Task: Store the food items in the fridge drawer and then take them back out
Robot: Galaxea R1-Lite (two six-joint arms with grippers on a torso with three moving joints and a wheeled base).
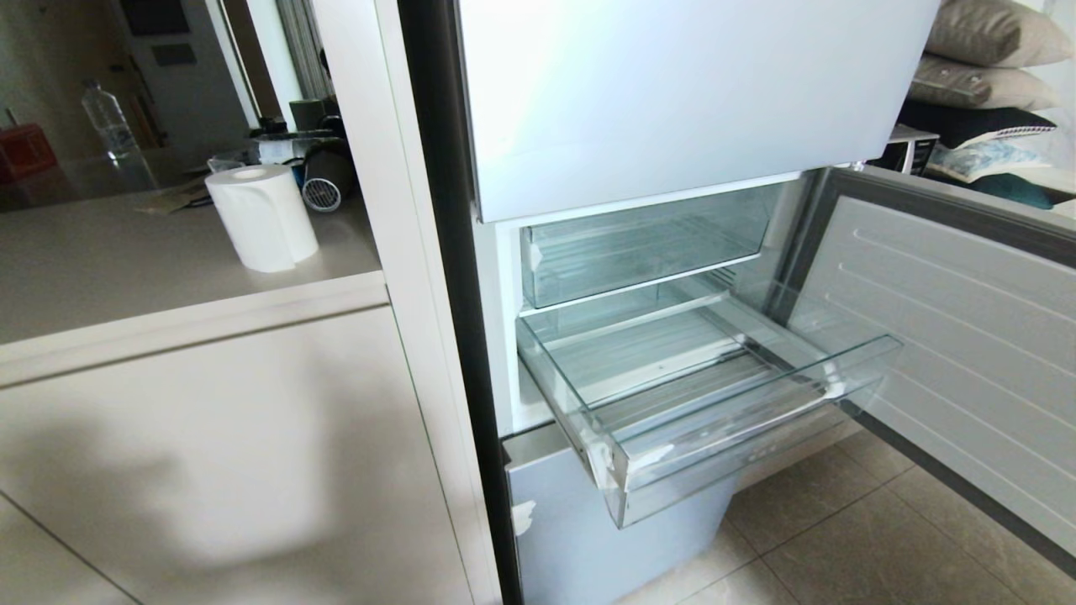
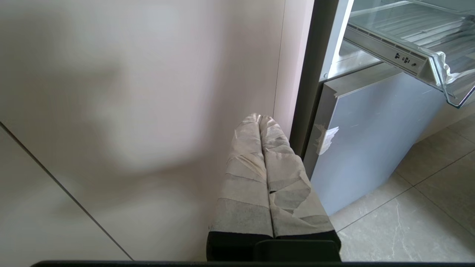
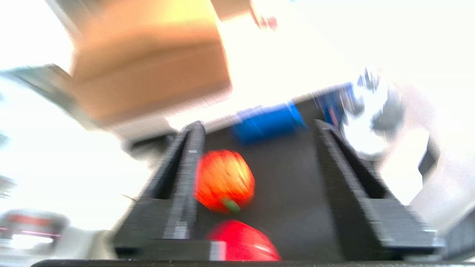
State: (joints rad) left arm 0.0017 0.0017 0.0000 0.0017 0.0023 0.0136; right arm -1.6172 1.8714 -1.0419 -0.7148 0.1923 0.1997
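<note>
Straddling the orange-red food item (image 3: 224, 180) off-centre, the right gripper (image 3: 259, 163) has its jaws apart, grasping nothing, so clamping may roll it aside, far from the empty fridge drawer (image 1: 740, 470).

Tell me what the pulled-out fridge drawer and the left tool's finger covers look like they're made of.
The fridge drawer looks like clear rigid plastic, glossy: you can see its ribbed floor through the walls, and the thick front lip catches highlights. The left tool, hanging beside the cabinet, has fingers wrapped in overlapping strips that look like matte, pale cloth or paper tape, with creases and seams; which of the two I can't tell.
</note>
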